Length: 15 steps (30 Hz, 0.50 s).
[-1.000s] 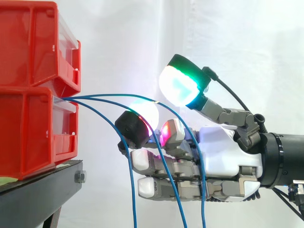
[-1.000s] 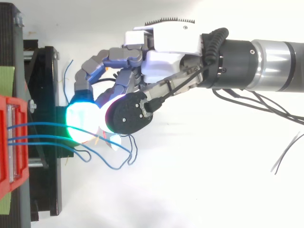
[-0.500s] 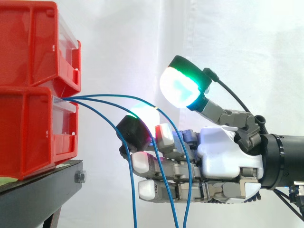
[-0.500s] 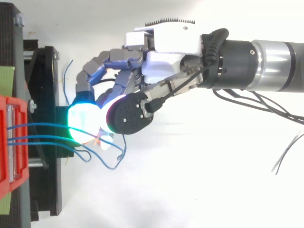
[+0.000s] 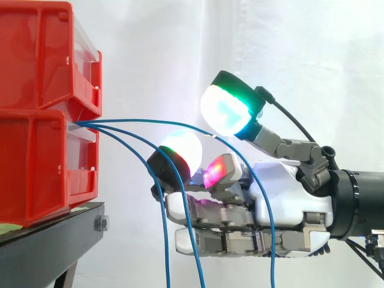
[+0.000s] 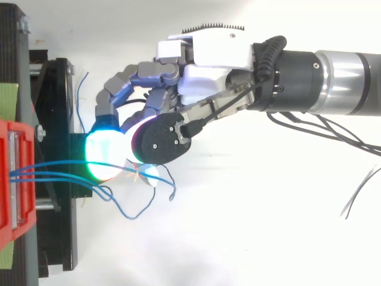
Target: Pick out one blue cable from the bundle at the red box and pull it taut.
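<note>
Three thin blue cables come out of the lower red bin (image 5: pixel 36 168) at its front slot. The top cable (image 5: pixel 144 120) runs almost level to the right, bends sharply at the upper part of my hand (image 5: pixel 288 192) and drops in front of the palm. The other two cables (image 5: pixel 166 252) hang down in front of the fingers. From above, the cables (image 6: pixel 53 164) leave the red bin (image 6: pixel 15 179), pass over a lit fingertip and end in loose loops.
A second red bin (image 5: pixel 42 54) is stacked on the lower one. Both sit on a black stand (image 5: pixel 54 240) at the left. A white curtain hangs behind. The arm comes in from the right.
The hanging part of the top cable has swung to the right across the palm. The two lower cables have shifted slightly left. The arm has stayed in place.
</note>
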Each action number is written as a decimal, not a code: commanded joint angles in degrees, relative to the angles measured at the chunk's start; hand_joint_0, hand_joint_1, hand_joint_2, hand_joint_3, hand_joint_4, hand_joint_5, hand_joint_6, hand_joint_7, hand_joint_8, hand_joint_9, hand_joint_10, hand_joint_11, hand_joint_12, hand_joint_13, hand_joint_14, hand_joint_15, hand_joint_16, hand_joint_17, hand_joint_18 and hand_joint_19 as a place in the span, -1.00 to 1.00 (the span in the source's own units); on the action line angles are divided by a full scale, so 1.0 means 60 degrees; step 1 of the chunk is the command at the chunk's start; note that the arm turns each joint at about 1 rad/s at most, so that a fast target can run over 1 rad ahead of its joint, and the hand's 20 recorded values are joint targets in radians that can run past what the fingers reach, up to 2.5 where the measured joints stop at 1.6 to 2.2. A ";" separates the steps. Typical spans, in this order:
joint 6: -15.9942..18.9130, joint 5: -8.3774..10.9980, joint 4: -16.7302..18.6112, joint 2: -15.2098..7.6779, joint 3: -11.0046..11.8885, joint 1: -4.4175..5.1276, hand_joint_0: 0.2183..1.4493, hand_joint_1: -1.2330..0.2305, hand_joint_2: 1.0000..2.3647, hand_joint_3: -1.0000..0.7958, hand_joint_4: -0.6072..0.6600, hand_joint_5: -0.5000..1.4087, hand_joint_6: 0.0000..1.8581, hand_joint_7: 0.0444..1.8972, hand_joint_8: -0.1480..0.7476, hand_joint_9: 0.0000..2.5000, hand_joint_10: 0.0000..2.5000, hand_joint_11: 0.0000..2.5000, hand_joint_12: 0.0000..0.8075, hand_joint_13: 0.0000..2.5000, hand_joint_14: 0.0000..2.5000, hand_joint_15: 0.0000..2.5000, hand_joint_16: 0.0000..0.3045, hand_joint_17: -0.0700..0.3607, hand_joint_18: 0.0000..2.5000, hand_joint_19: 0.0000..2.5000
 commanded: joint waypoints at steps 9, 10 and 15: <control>0.0000 0.0001 0.0000 0.0000 -0.0011 0.0000 -0.54 -0.19 -1.00 -0.44 0.20 -0.77 -0.12 -0.20 -0.02 -0.05 -0.98 -0.20 -0.56 -0.42 -0.99 -0.70 -0.92 -0.55 -0.68 -0.63; 0.0000 0.0001 0.0000 0.0000 -0.0011 0.0000 -0.54 -0.19 -1.00 -0.44 0.20 -0.77 -0.12 -0.19 -0.04 -0.05 -0.98 -0.19 -0.56 -0.42 -0.99 -0.70 -0.92 -0.56 -0.68 -0.63; -0.0015 0.0001 0.0000 0.0000 -0.0011 0.0000 -0.53 -0.20 -1.00 -0.44 0.19 -0.77 -0.12 -0.19 -0.07 -0.06 -0.98 -0.09 -0.56 -0.43 -0.99 -0.70 -0.93 -0.56 -0.69 -0.62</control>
